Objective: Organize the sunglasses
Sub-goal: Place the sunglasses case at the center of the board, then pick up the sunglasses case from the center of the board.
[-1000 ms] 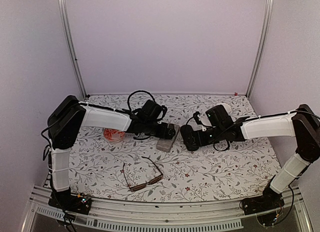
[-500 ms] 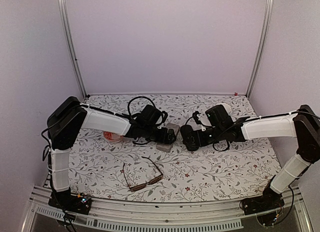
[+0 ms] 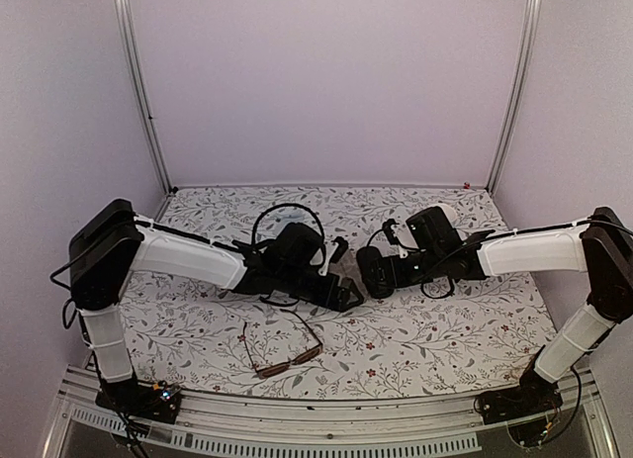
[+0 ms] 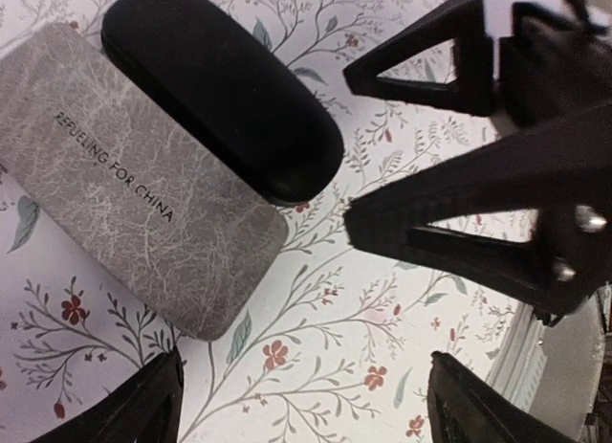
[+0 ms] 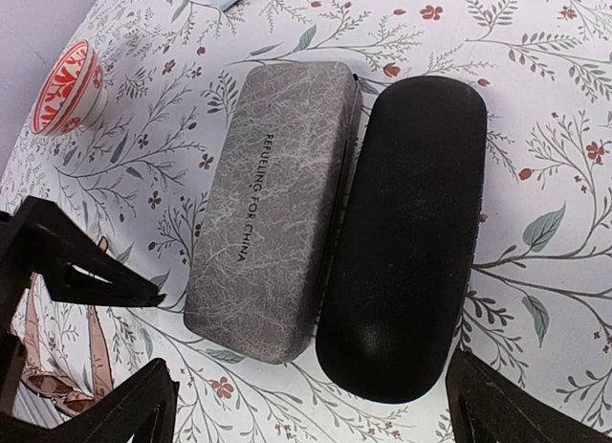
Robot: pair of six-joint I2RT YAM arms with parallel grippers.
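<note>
A grey case (image 5: 273, 209) with the words REFUELING FOR CHINA lies flat on the flowery bench (image 5: 535, 99). A black case (image 5: 406, 237) lies just beside the grey case, side by side. A little red-and-white bowl (image 5: 65, 87) sits well apart from it.

"REFUELING FOR CHINA" in dark capitals on the grey case (image 5: 273, 209)

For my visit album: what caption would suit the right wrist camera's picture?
Side by side on the flowered tablecloth, the grey case and black case lie beneath the open right end effector.
</note>
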